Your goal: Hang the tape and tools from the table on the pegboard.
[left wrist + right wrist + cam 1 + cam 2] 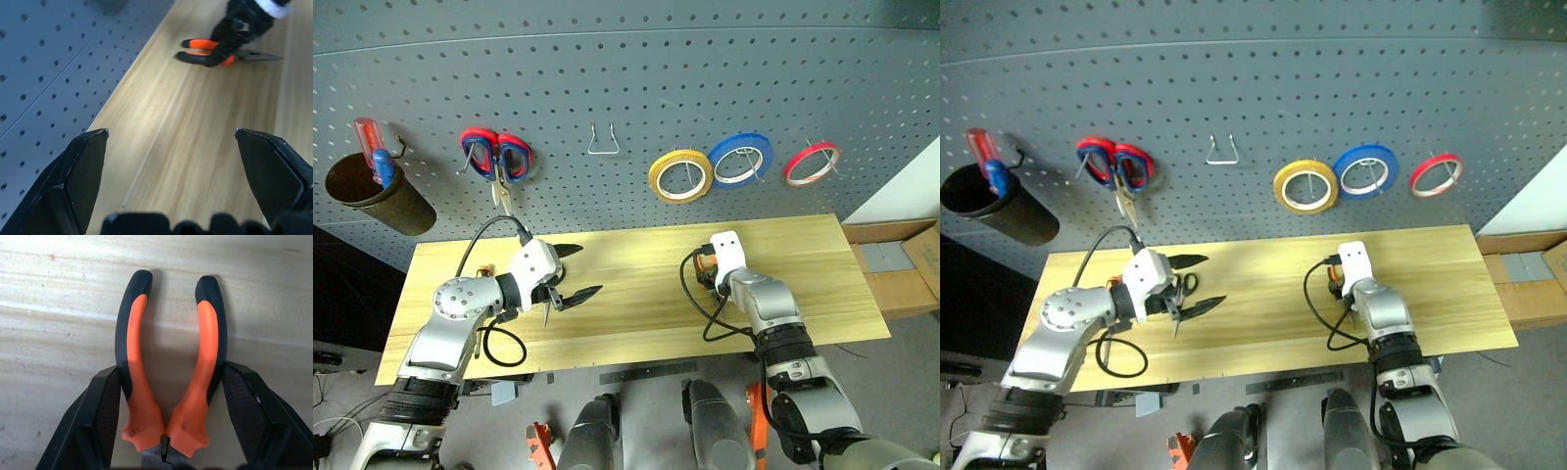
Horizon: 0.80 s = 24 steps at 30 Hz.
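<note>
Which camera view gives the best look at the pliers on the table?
The right wrist view: the pliers lie close up, handles between the right gripper fingers. The left wrist view shows them small and distant; in the eye views the arm mostly hides them.

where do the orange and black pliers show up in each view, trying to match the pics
Left eye view: pliers on the table, mostly hidden under the right tool.
Right eye view: a bit of orange handle just left of that tool's white housing.
Left wrist view: pliers lying on the wood, far across the table, with the right tool on them.
Right wrist view: handles between the tool's fingers.
Shared landmark: the light wooden table.
</note>
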Each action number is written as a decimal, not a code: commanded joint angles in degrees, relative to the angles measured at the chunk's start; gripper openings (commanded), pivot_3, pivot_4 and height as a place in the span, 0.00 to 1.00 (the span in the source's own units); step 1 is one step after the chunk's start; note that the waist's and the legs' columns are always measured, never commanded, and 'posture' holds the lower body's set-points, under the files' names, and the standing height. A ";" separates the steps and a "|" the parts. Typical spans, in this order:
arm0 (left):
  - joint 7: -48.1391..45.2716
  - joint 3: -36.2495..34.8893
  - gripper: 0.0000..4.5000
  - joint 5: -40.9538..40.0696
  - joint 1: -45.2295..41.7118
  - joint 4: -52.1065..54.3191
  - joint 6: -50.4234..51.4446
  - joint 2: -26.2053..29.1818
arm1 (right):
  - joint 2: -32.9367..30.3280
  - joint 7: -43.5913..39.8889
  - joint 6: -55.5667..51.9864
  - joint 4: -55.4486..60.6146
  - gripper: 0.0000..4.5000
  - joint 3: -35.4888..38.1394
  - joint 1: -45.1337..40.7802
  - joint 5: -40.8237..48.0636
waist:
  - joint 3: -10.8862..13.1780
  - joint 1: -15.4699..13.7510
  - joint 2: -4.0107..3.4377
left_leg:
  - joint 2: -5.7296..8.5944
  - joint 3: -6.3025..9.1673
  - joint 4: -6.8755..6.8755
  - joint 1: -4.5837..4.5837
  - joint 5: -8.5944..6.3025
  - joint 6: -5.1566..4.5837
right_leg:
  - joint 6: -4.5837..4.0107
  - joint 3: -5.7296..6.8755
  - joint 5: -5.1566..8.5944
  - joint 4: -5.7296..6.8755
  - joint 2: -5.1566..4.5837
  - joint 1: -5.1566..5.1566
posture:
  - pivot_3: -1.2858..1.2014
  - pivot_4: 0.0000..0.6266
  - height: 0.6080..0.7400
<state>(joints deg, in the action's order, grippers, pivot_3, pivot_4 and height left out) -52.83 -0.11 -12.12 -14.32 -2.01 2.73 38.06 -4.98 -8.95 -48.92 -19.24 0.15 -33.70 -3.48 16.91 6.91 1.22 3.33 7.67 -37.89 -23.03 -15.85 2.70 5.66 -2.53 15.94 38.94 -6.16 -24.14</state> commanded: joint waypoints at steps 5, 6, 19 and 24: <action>4.20 -5.72 0.99 -3.44 4.60 4.91 -1.04 -2.00 | -0.35 0.18 -5.13 27.11 0.58 -7.65 11.40 -1.00 | 0.02 -0.03 -0.02 | -0.06 0.00 0.05 -0.05 0.00 0.01 | 0.00 -0.03 0.00 -0.01 -0.01 -0.10 | 0.47 0.48 1.00; 4.75 -6.40 0.99 -4.06 5.75 5.99 -0.73 -2.49 | -0.33 -0.01 -5.90 32.50 0.58 -8.98 13.70 -0.86 | 0.02 0.02 -0.02 | -0.08 0.01 0.06 -0.09 0.00 0.01 | 0.00 -0.05 0.00 -0.01 -0.03 -0.16 | 0.47 0.49 1.00; 6.42 -14.24 0.99 -14.99 12.99 12.89 3.12 -5.56 | 0.89 -1.30 -0.70 61.39 0.58 -20.60 13.27 0.24 | 0.02 -0.52 -0.01 | -0.13 0.02 0.00 0.00 -0.02 0.01 | -0.01 -0.01 -0.01 0.00 0.00 -0.07 | 0.48 0.50 1.00; 7.65 -15.34 0.99 -16.43 13.10 14.64 4.75 -5.55 | 2.85 -2.74 2.83 54.98 0.58 -17.83 -1.38 1.32 | 0.03 -0.65 0.00 | -0.11 0.03 0.02 0.02 -0.01 0.03 | -0.03 0.06 -0.02 0.00 0.04 -0.08 | 0.49 0.50 1.00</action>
<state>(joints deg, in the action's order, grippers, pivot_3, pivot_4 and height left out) -45.58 -13.85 -27.17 -1.53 10.29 7.42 32.24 -2.98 -11.28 -48.75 35.39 -18.79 -33.44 -2.94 16.93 6.26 1.22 3.23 7.71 -37.84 -23.01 -15.86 2.74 5.62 -2.45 15.91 38.93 -6.13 -24.23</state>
